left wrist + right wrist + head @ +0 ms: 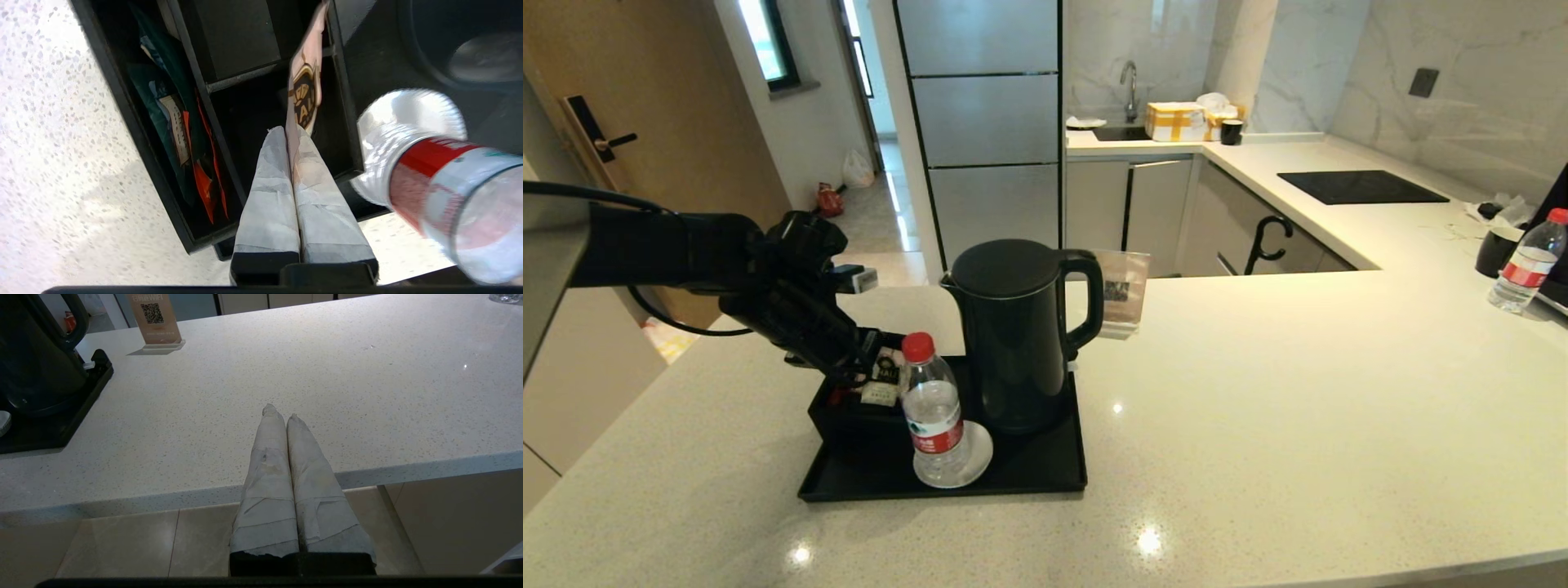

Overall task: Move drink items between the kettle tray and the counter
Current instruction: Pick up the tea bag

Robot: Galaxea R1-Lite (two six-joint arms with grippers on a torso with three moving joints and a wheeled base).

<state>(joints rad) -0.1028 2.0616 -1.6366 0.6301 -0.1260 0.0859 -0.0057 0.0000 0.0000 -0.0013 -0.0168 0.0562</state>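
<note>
My left gripper (862, 371) (290, 132) hangs over the black divided box (849, 416) (192, 241) on the kettle tray (1029, 478), shut on the pale-pink tea sachet (884, 374) (304, 94); the sachet's black label shows past the taped fingertips. The tall matte-black kettle (1017, 331) (32, 363) stands on the tray, its round base hidden under it. My right gripper (280, 414) is shut and holds nothing, low off the front edge of the beige speckled counter (1298, 392) (306, 375); the head view does not show it.
A clear red-capped water bottle (934, 408) (433, 175) stands on a white saucer (976, 457) at the tray's front, close beside my left gripper. Green and orange packets (179, 134) fill the box's outer compartment. A QR-code sign (1123, 290) (154, 318) stands behind the kettle. Another bottle (1525, 261) stands far right.
</note>
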